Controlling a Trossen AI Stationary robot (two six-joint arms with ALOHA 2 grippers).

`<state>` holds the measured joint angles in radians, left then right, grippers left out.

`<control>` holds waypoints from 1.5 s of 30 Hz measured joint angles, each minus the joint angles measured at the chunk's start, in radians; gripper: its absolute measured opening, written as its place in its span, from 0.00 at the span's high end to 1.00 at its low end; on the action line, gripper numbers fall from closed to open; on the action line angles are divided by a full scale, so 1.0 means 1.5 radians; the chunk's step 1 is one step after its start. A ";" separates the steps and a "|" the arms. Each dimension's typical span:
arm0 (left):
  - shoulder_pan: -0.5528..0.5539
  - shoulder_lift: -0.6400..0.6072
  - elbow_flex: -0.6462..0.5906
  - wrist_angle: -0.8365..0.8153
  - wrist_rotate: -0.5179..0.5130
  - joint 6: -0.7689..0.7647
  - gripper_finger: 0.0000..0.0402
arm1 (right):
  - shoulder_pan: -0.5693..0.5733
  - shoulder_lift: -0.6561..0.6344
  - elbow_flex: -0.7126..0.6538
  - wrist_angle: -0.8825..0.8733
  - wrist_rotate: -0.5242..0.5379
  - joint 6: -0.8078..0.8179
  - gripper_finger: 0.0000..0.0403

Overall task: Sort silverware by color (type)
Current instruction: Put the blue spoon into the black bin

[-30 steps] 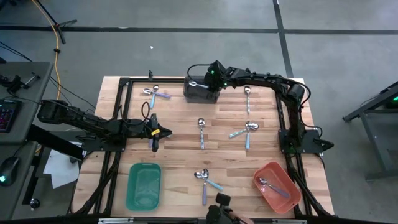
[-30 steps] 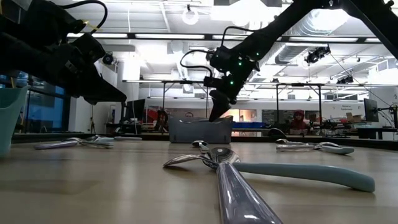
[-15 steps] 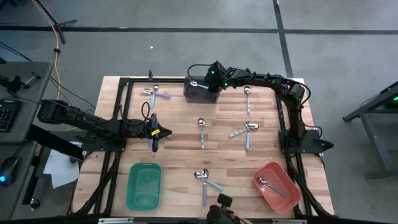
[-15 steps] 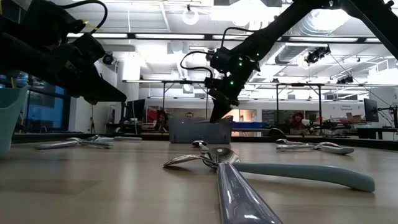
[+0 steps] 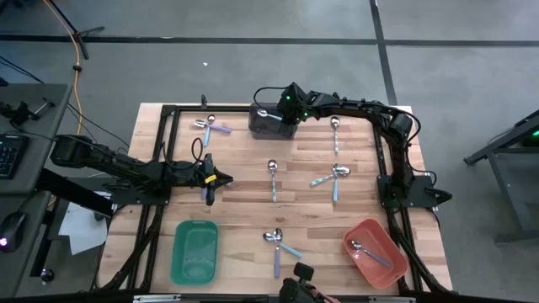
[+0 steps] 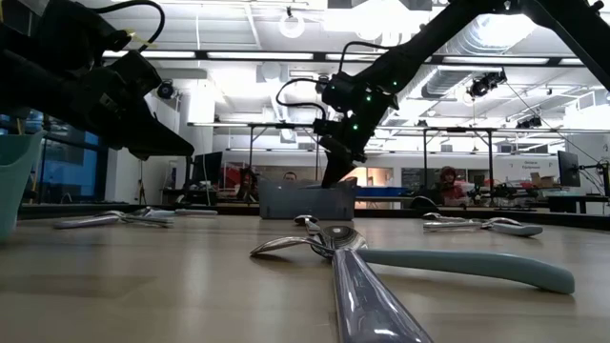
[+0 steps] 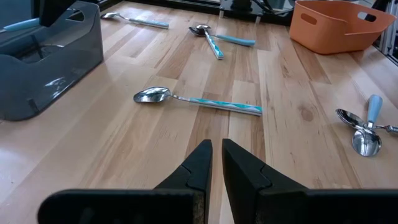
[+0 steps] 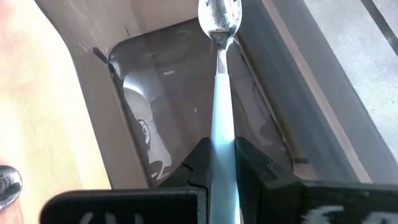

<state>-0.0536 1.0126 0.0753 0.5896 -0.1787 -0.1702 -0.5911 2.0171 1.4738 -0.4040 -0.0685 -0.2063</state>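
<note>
My right gripper [image 5: 282, 108] is at the far side of the table over the dark grey bin [image 5: 271, 124], shut on a spoon with a light blue handle [image 8: 222, 112]. The spoon's shiny bowl [image 8: 219, 15] is over the bin's inside. In the low view the right gripper [image 6: 334, 173] stands just above the bin [image 6: 307, 200]. My left gripper [image 5: 210, 178] hovers over the table's left middle, shut and empty; its fingertips [image 7: 214, 163] point at a spoon with a blue patterned handle [image 7: 199, 101] lying flat on the wood. My right gripper pinches the spoon's light blue handle [image 8: 222, 140] between its two fingers. The spoon runs along the fingers and sticks out past their tips, bowl end forward. The fingers slant down from the table's right side. The spoon is lifted over the bin's inside.
Loose spoons lie at the far left [image 5: 210, 126], far right [image 5: 335, 126], middle [image 5: 272, 178], right of middle [image 5: 333, 177] and near the front edge [image 5: 276, 242]. A green bin [image 5: 195, 251] stands front left. A red bin [image 5: 375, 251] with a spoon in it stands front right.
</note>
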 joint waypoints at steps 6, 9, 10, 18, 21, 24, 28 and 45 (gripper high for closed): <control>0.000 0.000 0.000 0.000 0.000 0.006 0.92 | 0.000 0.000 0.000 0.002 0.000 0.005 0.95; 0.000 0.000 0.000 0.000 0.000 0.011 0.92 | 0.000 0.000 0.000 0.000 0.000 0.005 0.95; 0.000 0.000 0.000 0.000 0.000 0.012 0.92 | 0.000 0.000 0.000 0.000 0.000 0.007 0.95; 0.000 0.000 0.000 0.000 0.000 0.010 0.92 | 0.001 0.000 -0.001 -0.008 0.000 0.018 0.95; 0.000 0.000 0.000 0.000 0.000 0.010 0.92 | 0.002 0.006 0.000 -0.001 0.001 0.021 0.95; 0.000 0.000 0.000 0.000 0.000 0.010 0.92 | 0.002 0.023 0.000 0.002 0.003 0.019 0.95; 0.000 0.000 0.000 0.000 0.000 0.010 0.92 | 0.002 0.033 0.019 -0.015 0.003 0.021 0.95; 0.000 0.000 0.000 0.000 0.000 0.011 0.92 | -0.001 0.049 0.044 -0.033 -0.006 0.063 0.86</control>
<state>-0.0540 1.0126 0.0753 0.5892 -0.1783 -0.1543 -0.5930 2.0909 1.5398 -0.4531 -0.0774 -0.1116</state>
